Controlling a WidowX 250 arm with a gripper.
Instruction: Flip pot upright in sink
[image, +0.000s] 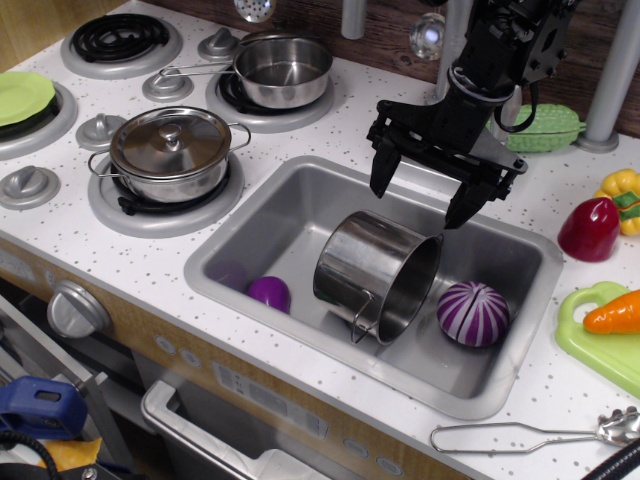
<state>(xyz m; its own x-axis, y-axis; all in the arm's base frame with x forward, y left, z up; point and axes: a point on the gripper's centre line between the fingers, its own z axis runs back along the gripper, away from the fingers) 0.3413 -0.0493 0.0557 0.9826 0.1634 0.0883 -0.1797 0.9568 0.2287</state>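
Note:
The tall shiny steel pot (372, 273) lies on its side in the grey sink (290, 210), its open mouth facing right toward the front. A thin wire loop handle shows under its rim. My black gripper (421, 200) hangs just above the pot, over the back of the basin. Its two fingers are spread wide and hold nothing. The left fingertip (380, 185) is above the pot's closed end, the right fingertip (461, 213) above its rim.
A small purple ball (269, 292) and a purple-and-white striped onion (473, 313) lie in the sink beside the pot. A lidded squat pot (170, 145) and a saucepan (282, 70) stand on the stove at left. Toy vegetables, a green board (590, 335) and a wire spoon (530, 435) are on the right.

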